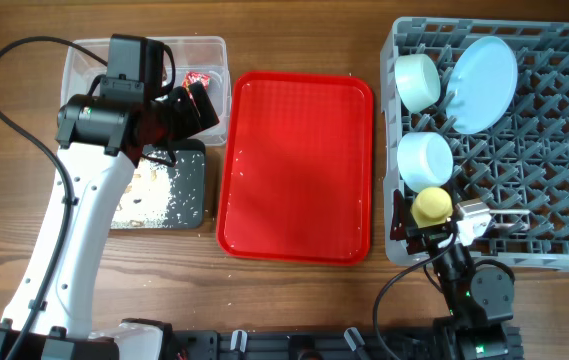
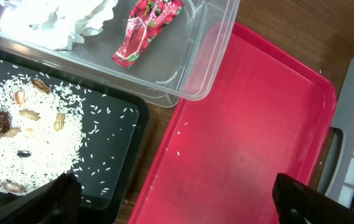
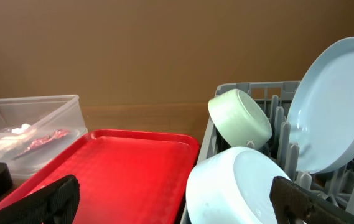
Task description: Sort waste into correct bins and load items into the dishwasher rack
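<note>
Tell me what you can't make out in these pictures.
- Overhead: the left arm covers much of the clear tub, hiding the tissue there.
- Overhead: the right gripper beside the yellow cup hides part of the rack.
- Overhead: the rack is cut off by the right edge.

Red serving tray (image 1: 297, 170): open from above, only stray grains on it, lying between the bins and the dishwasher rack (image 1: 564, 180). Left arm (image 1: 89, 210) overhangs the clear tub (image 1: 216, 50) and the black tray (image 1: 194, 170). Rack's left side is blocked by the pale green bowl (image 1: 417, 80), plate (image 1: 482, 84), pale blue bowl (image 1: 425, 158) and yellow cup (image 1: 431, 205); the pegs to the right stand free.
</note>
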`<state>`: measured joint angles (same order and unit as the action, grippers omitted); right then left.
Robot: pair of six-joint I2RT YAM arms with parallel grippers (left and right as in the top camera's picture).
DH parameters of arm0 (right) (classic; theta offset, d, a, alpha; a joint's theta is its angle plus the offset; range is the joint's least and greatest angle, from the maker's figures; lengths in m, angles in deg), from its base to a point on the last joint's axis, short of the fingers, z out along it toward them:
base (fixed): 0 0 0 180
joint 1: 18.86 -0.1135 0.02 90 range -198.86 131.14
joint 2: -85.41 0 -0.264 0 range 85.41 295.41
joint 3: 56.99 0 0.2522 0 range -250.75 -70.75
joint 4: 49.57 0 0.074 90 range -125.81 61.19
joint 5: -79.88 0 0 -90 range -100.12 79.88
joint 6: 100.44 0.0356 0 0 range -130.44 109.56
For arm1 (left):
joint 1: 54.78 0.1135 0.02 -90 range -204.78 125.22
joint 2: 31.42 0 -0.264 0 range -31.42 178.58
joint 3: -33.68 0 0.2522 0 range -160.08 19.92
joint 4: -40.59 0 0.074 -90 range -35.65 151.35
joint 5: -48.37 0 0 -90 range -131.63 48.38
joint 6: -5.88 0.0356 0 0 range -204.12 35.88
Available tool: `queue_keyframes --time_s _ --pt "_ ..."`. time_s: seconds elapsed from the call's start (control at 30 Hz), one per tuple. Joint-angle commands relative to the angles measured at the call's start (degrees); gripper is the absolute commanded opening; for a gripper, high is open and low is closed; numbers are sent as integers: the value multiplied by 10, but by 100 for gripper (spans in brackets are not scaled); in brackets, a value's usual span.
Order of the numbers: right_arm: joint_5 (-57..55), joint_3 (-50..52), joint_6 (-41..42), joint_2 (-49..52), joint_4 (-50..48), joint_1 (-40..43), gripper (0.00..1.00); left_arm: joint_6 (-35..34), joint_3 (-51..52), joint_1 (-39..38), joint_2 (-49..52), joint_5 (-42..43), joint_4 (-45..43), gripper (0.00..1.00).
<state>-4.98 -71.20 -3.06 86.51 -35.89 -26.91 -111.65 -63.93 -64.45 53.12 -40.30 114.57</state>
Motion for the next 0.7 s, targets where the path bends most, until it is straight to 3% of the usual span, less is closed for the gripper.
queue_keyframes --time_s 0.0,0.1,0.23,0.43,0.67 --pt "13 2 -10 -8 -4 -2 100 3 -5 2 -55 -28 14 100" --pt "12 2 -10 -8 -4 -2 100 14 -3 2 -105 -66 17 100" --pt "13 2 -10 -8 -4 -2 99 18 23 19 -178 -49 -14 100" --pt "12 2 -10 -8 -4 -2 100 131 174 66 -319 79 -194 100" --pt "12 2 -10 -8 -4 -2 100 147 430 71 -496 87 -431 100"
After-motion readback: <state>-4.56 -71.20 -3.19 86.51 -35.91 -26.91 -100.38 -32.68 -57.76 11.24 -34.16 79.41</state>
